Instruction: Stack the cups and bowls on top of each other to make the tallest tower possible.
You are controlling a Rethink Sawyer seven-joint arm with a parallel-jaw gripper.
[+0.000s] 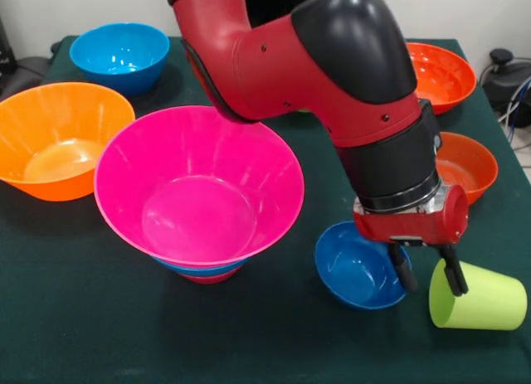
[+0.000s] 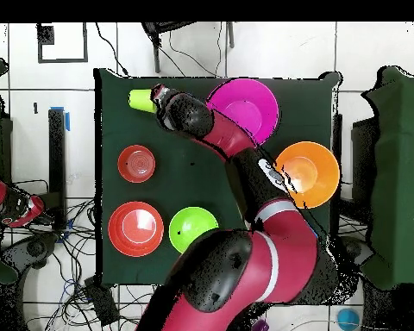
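The lime cup (image 1: 485,299) lies on its side at the table's front right, mouth toward the small blue bowl (image 1: 353,268). My gripper (image 1: 427,276) hangs between them, open. One finger (image 1: 401,269) is over the blue bowl's edge, the other (image 1: 454,279) is in front of the cup's mouth. The large pink bowl (image 1: 199,185) sits on a blue bowl with a red piece (image 1: 207,276) underneath. The overhead view shows the cup (image 2: 141,100), the gripper (image 2: 159,95), the pink bowl (image 2: 245,110) and a green bowl (image 2: 192,227).
A large orange bowl (image 1: 58,139) stands at the left and a medium blue bowl (image 1: 120,56) at the back left. Two red-orange bowls (image 1: 440,73) (image 1: 466,164) stand at the right. The arm hides the green bowl in the front view.
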